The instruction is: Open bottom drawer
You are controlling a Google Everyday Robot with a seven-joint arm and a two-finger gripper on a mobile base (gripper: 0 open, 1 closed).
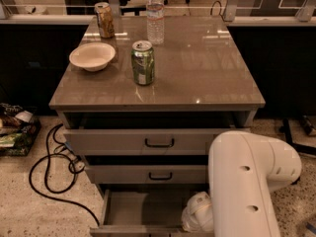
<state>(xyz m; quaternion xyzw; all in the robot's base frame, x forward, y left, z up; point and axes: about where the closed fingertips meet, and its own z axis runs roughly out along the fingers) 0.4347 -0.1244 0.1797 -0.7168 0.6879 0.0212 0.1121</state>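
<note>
The bottom drawer point(136, 209) of the grey cabinet stands pulled out, showing its plain pale grey inside. Its front reaches the lower edge of the view and its handle is out of view. My gripper point(196, 215) is low at the drawer's right side, by the front corner, mostly hidden behind my large white arm link point(247, 181). The middle drawer point(160, 175) and the top drawer point(159, 142), each with a black bar handle, stand slightly out above it.
On the cabinet's glossy top point(207, 68) stand a green can point(142, 63), a white bowl point(92, 56), a water bottle point(154, 15) and a brown can point(104, 19). A black cable point(49, 177) loops on the floor at left, beside clutter point(15, 132).
</note>
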